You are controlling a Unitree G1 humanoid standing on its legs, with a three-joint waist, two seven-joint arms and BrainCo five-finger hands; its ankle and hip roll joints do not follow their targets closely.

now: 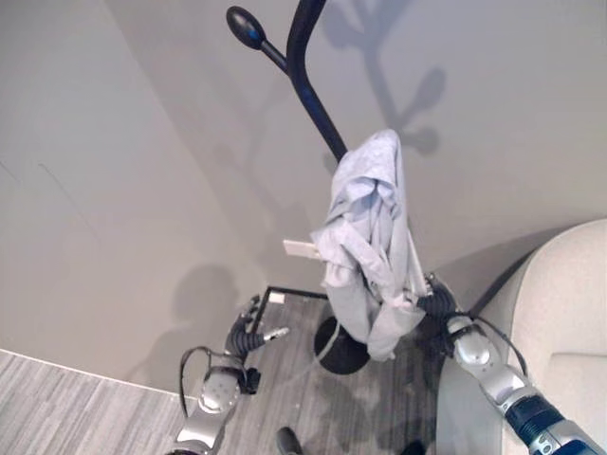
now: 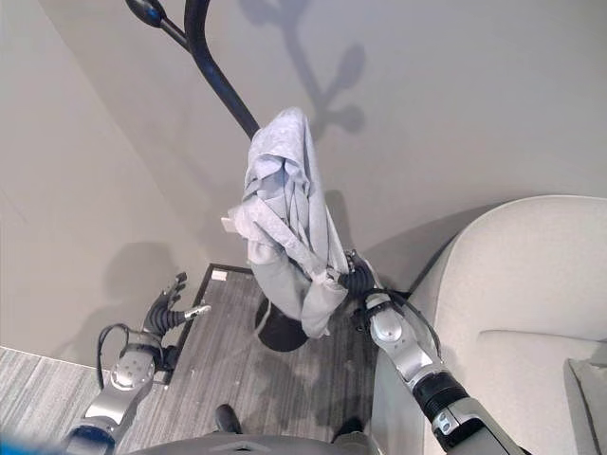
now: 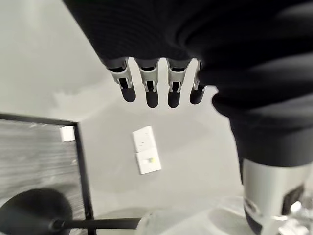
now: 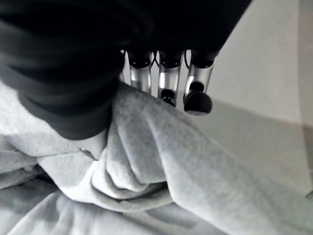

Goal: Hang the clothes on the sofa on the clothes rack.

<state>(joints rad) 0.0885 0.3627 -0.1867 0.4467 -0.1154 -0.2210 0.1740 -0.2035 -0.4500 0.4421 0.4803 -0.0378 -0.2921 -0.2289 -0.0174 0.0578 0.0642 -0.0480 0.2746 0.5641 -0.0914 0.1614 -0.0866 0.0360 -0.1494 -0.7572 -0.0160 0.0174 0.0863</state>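
Grey garment drapes on the coat rack; right hand fingers curl against its hem, left hand relaxed — nearly finished.

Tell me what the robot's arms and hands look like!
Both arms are shiny silver-grey metal tubes with rounded joints; the right arm ends in a dark band with a blue ring. Each wrist wears a black ribbed cover like a bendy sleeve. The left hand has silver fingers with dark tips in a row, and the right hand looks the same.
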